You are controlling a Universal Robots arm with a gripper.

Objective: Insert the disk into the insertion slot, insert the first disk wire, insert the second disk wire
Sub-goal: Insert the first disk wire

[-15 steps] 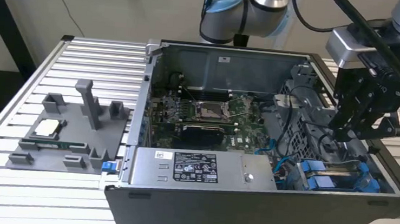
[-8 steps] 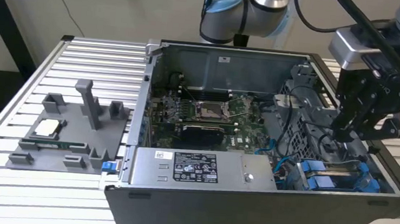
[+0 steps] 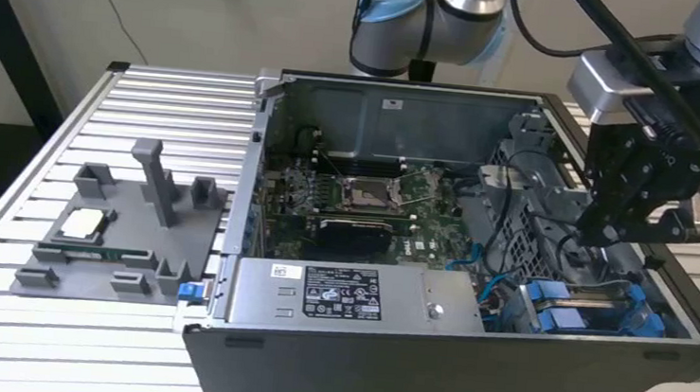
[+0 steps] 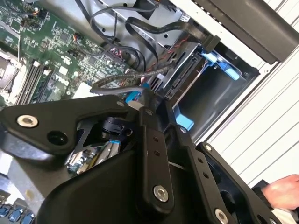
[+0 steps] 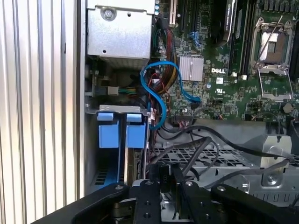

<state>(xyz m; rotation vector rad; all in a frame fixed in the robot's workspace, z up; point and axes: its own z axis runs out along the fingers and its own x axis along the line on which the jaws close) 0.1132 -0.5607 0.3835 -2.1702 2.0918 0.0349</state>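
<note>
Exterior view, from its left to its right. A slatted metal table (image 3: 8,337) carries a grey moulded tray (image 3: 118,242) with upright posts and a small pale part lying on it. Just beside the tray stands an open computer case (image 3: 436,375), lying on its side with its interior exposed. Within the case, a green circuit board (image 3: 363,202) covers the floor, and a grey power-supply box (image 3: 341,295) with a white sticker lies along the near wall. Black and blue wires (image 3: 512,239) run between the board and the drive cage on the exterior view's right.

The disk (image 3: 555,314), in its blue frame, sits inside the insertion slot (image 5: 117,108) at the case's near corner on the exterior view's right. In the first wrist view the frame's two blue tabs (image 5: 120,135) lie just under the slot's sheet-metal edge, with a looped blue wire (image 5: 159,93) beside them.

The robot arm (image 3: 449,10) reaches in from the back, and its gripper (image 3: 600,235) hangs inside the case, above the drive cage and near the disk. In the second wrist view the gripper (image 4: 141,100) has its fingertips drawn together among the wires. Something is most likely pinched between them. In the first wrist view the gripper (image 5: 167,184) is over the perforated cage.
</note>
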